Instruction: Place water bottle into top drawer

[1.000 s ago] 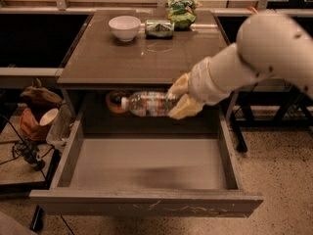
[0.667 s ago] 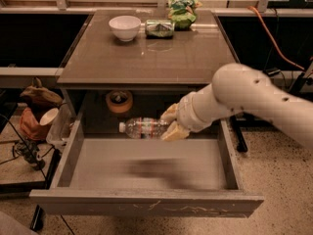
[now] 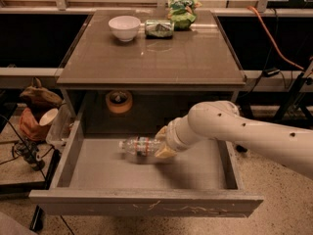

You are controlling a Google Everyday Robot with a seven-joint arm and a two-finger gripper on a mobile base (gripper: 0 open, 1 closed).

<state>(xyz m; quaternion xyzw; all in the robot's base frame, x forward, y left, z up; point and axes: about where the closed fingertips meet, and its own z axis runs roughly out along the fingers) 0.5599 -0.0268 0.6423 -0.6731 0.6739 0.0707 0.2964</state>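
Brown tabletop (image 3: 186, 58) carried a white bowl (image 3: 124, 27), a green can (image 3: 159, 28) on its side and a green bag (image 3: 182, 11) along its far edge, and below it the top drawer (image 3: 146, 173) stood pulled well out, its grey floor bare apart from what the arm (image 3: 244, 131) had brought in. The gripper (image 3: 160, 143) was inside the drawer, toward the middle and slightly right, low over the floor. Its two pale fingers (image 3: 166, 153) sat narrow, above and below the base end of the water bottle (image 3: 137, 146), closed on it. The bottle lay horizontal with its white cap pointing left, well within the drawer walls; whether it already touched the floor or hung just above was hard to tell from this angle. A roll of tape (image 3: 119, 102) sat on the shelf behind, apart from all this. By my reading, the task was at the setting-down step. The next move would call for lowering the last bit if needed, parting the fingers, and lifting clear without nudging the bottle into a roll.
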